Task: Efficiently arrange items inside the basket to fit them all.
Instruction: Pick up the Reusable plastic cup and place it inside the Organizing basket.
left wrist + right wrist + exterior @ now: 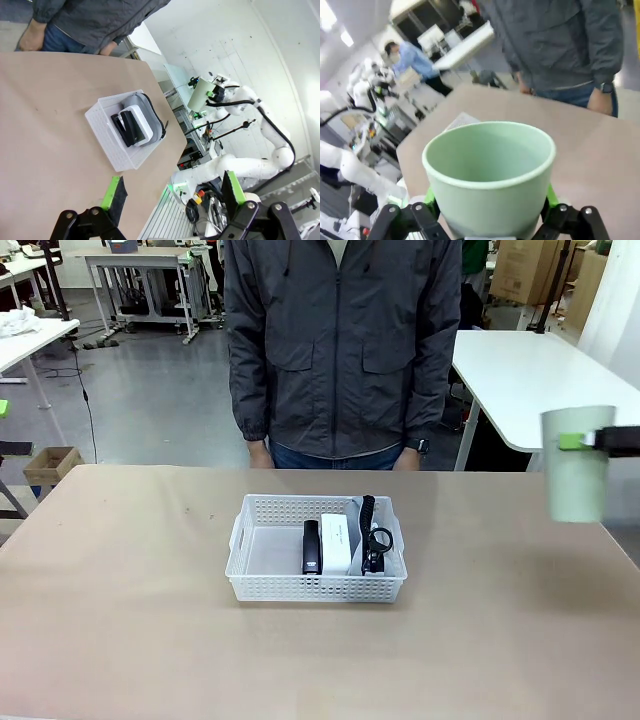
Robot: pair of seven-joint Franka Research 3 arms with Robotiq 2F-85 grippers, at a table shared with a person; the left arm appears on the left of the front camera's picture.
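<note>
Table (120,620): matte tan, flat. Left gripper (172,192) hung above the table edge, green-padded fingers (114,192) spread wide, nothing between them. White plastic basket (317,550), rectangular with perforated lattice walls, sat mid-table, long axis across the table. Inside, left to right: bare floor, black stapler (312,546), small white box (337,543), grey pouch (358,540) with black strap (376,540), all lying lengthwise toward the person (343,340) standing at the far edge. Right gripper (588,441) came in level from the right, held high and well apart from the basket, clamped on the smooth pale green cup (577,464), which was upright with its mouth up.
</note>
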